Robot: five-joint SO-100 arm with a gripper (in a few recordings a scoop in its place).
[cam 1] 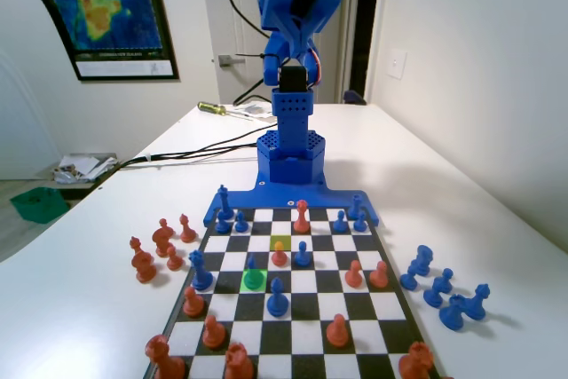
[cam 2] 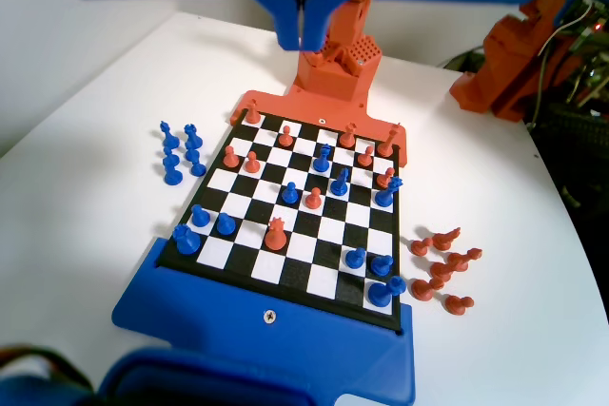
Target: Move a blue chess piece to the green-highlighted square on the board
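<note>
Green marked one square [cam 1: 254, 280] of the board [cam 1: 390, 308] in the fixed view, and we saw the blue chess piece [cam 1: 252, 269] standing on it, upright, its base on the bright patch. Relative to that green square, a duller yellow square [cam 1: 280, 243] lay two rows farther and one column to the right, with an orange pawn [cam 1: 280, 256] just at its near edge. A taller blue pawn [cam 1: 278, 298] stood one square to the right and nearer to us than the green square. Captured orange pieces [cam 1: 155, 250] sat on the white counter [cam 1: 89, 290] well to the left of the green square, and captured blue pieces [cam 1: 444, 290] well to the right. The blue arm [cam 1: 293, 51] rose at the far end, high above the board.

From the wrist view we saw the gripper [cam 2: 303, 30] hanging well above the board [cam 2: 328, 235], its jaws pressed together with barely a slit between them and nothing held. No green tint showed there, so we could not tell which blue pawn was the task's piece.
</note>
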